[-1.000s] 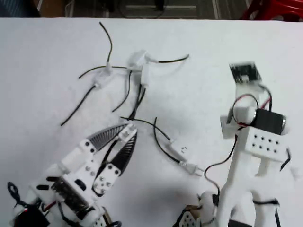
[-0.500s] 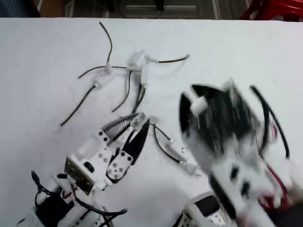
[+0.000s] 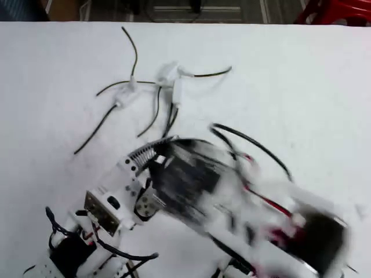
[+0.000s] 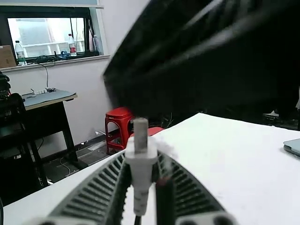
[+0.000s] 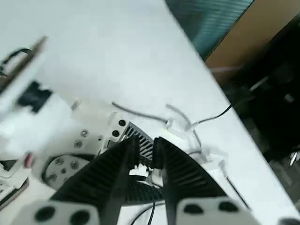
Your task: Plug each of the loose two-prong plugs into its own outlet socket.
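My left gripper point(image 3: 155, 154) is at the front left of the table, shut on a white two-prong plug point(image 4: 140, 157). The plug stands upright between the ribbed fingers point(image 4: 101, 197), with its black cable hanging below. My right gripper point(image 3: 185, 169) is a dark blur right beside the left one. In the right wrist view the right gripper point(image 5: 145, 143) has a narrow gap between its dark fingers, held close over the left gripper's ribbed finger point(image 5: 137, 133). Something small and white point(image 5: 140, 170) shows in that gap; I cannot tell what it is.
Several white plugs and sockets with short black cables point(image 3: 174, 87) lie tangled at the back middle of the white table point(image 3: 301, 75); they appear again as a cluster point(image 5: 206, 154) in the right wrist view. The right arm's body point(image 3: 278, 226) covers the front right.
The right arm swung down from its raised pose at the right and swept left to the left gripper. The left gripper, still holding the plug, shifted slightly forward and right.
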Robot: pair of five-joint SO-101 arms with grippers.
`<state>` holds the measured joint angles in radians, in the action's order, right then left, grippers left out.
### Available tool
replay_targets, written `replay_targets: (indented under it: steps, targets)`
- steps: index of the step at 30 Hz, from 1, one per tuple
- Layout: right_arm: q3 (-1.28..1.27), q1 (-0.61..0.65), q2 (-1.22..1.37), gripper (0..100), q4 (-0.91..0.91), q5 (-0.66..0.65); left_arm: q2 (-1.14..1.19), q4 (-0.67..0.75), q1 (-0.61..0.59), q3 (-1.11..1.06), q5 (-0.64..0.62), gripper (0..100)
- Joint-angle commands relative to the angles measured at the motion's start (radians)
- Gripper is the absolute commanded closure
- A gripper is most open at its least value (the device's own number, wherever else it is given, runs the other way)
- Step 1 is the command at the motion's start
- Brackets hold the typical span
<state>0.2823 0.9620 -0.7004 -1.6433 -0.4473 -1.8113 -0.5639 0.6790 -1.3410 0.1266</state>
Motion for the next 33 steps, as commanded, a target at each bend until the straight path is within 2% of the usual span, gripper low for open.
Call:
replay_targets:
  steps: [1, 7, 11, 22, 29, 33]
  targets:
    - [0.000, 0.008, 0.012, 96.7, 0.038, 0.002, -0.010, 0.026, 0.007, 0.005, -0.009, 98]
    - [-0.006, 0.002, -0.024, 96.8, -0.013, 0.002, -0.010, 0.025, 0.007, 0.005, -0.005, 98]
    - [-0.124, -0.030, -0.096, 96.8, -0.008, 0.000, -0.012, 0.029, 0.007, 0.008, -0.011, 98]
    - [-0.655, -0.341, -0.289, 96.7, 0.364, -0.169, -0.012, 0.006, 0.007, 0.060, -0.011, 98]
    - [-0.671, -0.467, -0.289, 96.7, 0.440, -0.245, -0.012, 0.005, 0.007, 0.060, -0.011, 98]
    - [-0.605, -0.458, -0.298, 96.7, 0.414, -0.247, -0.012, 0.005, 0.007, 0.054, -0.009, 98]
